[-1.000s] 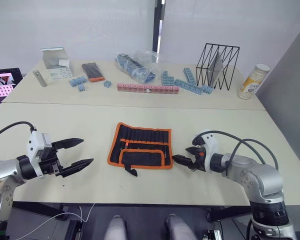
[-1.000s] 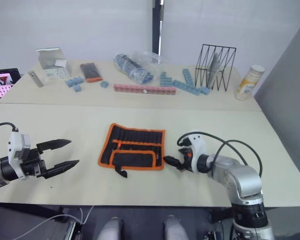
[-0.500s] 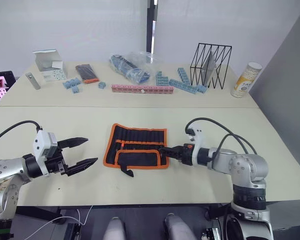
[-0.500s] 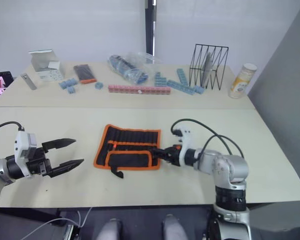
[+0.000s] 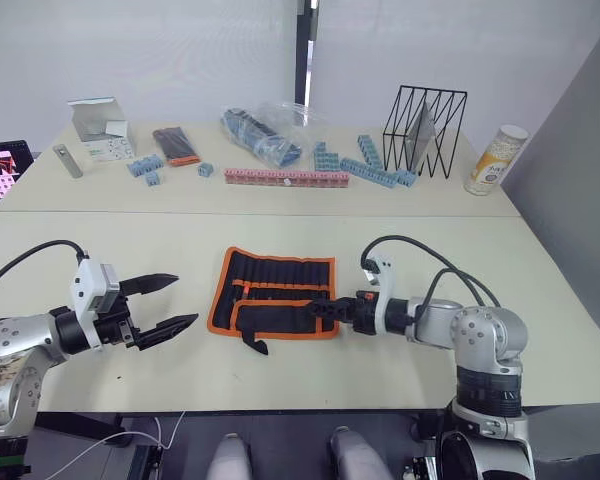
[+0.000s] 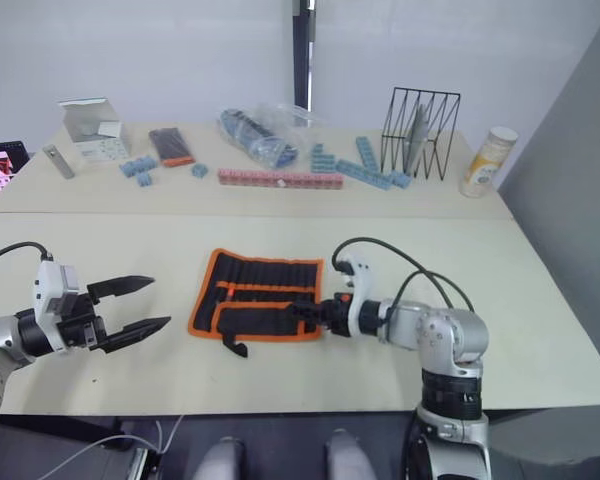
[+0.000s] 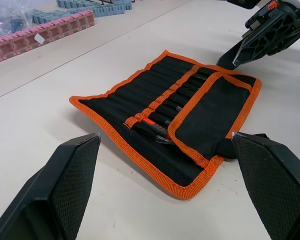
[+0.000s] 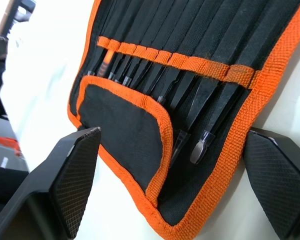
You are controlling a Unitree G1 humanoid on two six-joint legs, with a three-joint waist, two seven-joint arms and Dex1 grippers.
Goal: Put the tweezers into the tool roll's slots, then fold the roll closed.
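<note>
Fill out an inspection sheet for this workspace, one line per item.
Surface: two beige tables butted together.
Job's things: tool roll lying open, flap over its near part; tweezers seated in the slots.
Clutter: on the far table, pink block strip, blue blocks, plastic bag, wire rack, white box, canister.
Grippers: left gripper open, off the roll; right gripper open at the roll's right edge.
Cables: black cable looping over the right arm.
Surroundings: white wall; a screen at far left.

The tweezers [image 8: 190, 107] sit under the orange strip and the flap [image 8: 127, 131], so their upper parts and some tips are hidden.
</note>
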